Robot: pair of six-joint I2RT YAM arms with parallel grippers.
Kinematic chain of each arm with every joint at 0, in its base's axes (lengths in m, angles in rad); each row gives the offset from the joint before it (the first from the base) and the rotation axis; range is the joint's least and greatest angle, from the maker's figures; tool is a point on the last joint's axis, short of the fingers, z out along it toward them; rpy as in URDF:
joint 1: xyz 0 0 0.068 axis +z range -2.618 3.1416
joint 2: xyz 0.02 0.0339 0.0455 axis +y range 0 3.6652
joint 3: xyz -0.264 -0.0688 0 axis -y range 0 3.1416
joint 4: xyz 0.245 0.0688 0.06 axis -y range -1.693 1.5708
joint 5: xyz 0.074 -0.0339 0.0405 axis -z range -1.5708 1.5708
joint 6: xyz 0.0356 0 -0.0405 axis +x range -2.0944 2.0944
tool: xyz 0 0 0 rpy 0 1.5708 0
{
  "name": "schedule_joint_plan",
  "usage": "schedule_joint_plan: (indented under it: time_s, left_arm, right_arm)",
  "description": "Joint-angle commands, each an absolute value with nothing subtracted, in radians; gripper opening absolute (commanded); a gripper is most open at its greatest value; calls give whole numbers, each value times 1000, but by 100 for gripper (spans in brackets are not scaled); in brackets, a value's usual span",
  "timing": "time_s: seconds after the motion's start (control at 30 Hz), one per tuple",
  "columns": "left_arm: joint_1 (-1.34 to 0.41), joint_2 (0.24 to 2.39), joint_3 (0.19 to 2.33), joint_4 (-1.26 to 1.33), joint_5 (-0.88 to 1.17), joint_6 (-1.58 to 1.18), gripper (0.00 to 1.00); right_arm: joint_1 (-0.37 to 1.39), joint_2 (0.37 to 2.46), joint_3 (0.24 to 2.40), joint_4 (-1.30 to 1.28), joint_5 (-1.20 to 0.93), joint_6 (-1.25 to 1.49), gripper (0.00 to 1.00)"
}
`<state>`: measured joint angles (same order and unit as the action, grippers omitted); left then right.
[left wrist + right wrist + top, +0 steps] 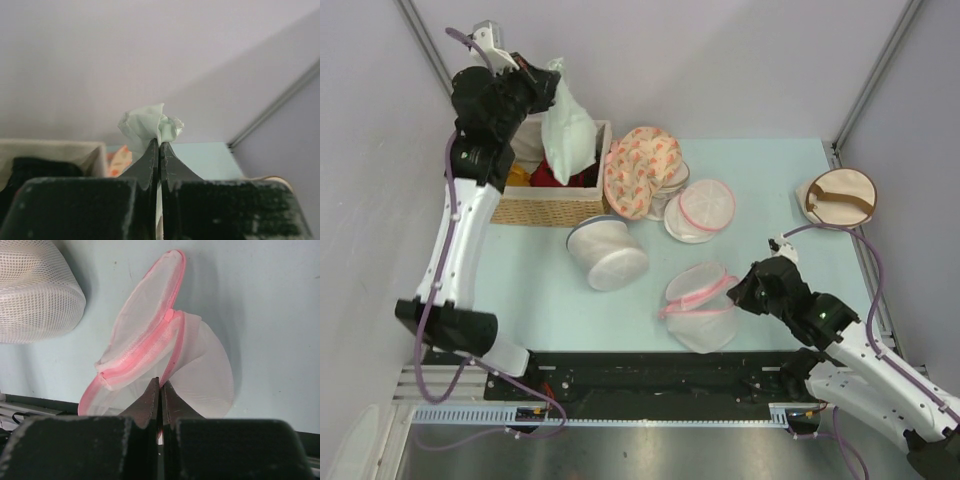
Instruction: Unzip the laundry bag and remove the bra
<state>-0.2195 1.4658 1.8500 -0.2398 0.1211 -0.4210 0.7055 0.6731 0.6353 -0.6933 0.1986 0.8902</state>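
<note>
Arms gripped bag and cloth
From above, the laundry bag (700, 305) lay near the table's (770, 180) front edge, the right gripper (738, 290) at its rim; the left gripper (548, 86) held a pale cloth (568, 130) above a basket (545, 210) holding red fabric (552, 178). Left wrist: jaws pinched the cloth. Right wrist: jaws clamped the bag's pink zipper band (150, 352)

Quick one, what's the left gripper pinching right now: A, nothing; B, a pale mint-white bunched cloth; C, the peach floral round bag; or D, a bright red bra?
B: the left gripper is shut on a pale mint-white bunched cloth, whose tuft pokes up above the closed fingertips.
</note>
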Motion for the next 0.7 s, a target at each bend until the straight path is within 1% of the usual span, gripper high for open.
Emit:
schedule_joint_plan:
  time_s: [0.0,0.03,0.23,0.37,0.5,0.63,0.67]
  left_arm:
    - [-82,1594,1856,-255,188,-524,0]
    - [-63,1614,1861,-244,222,-538,1]
    - [49,1700,1861,-219,206,-580,0]
    - [139,1753,1853,-193,253,-666,0]
    - [179,1810,1839,-198,197,-707,1]
    - [196,1841,1838,-242,89,-712,0]
    - [195,1847,1838,-245,75,-712,3]
  right_arm:
    - [710,692,664,-637,227,911,0]
    - [710,693,666,-641,232,905,0]
    - [704,695,666,-676,273,891,0]
    - [683,721,666,-666,273,870,0]
    - [658,747,666,-637,245,856,0]
    - [641,750,666,-634,242,847,0]
    - [635,750,666,-635,242,847,0]
